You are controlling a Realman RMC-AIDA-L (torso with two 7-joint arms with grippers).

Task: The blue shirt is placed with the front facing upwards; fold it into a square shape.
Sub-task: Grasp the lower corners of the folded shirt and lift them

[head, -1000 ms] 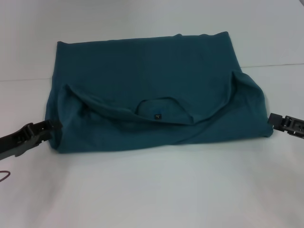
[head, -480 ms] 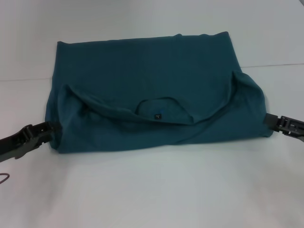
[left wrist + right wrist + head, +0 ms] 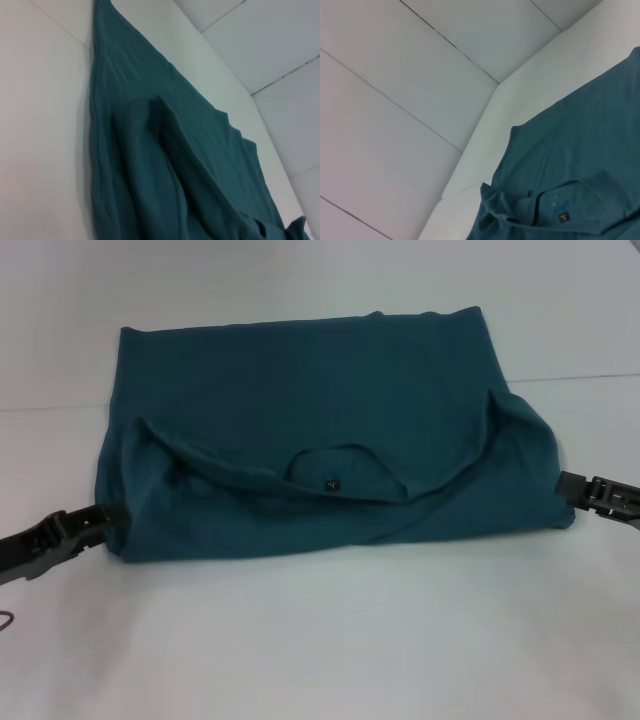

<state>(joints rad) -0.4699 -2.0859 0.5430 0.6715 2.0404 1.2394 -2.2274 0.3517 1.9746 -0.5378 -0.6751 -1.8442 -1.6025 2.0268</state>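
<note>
Blue shirt [image 3: 320,440] lying half-folded mid-table, collar toward six o'clock. Left gripper [image 3: 95,518] at eight o'clock edge, right gripper [image 3: 575,487] at three; jaw state impossible to tell. Risk: uneven pull, skewing the fold.

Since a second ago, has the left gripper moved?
Yes. The left gripper has slid down and slightly outward along the blue shirt's near left corner, which stayed put.

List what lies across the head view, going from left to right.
Left gripper's dark jaws at the shirt's near-left corner → folded teal-blue cotton shirt, its round collar with small dark label near the middle → right gripper's dark jaws at the shirt's right edge.
</note>
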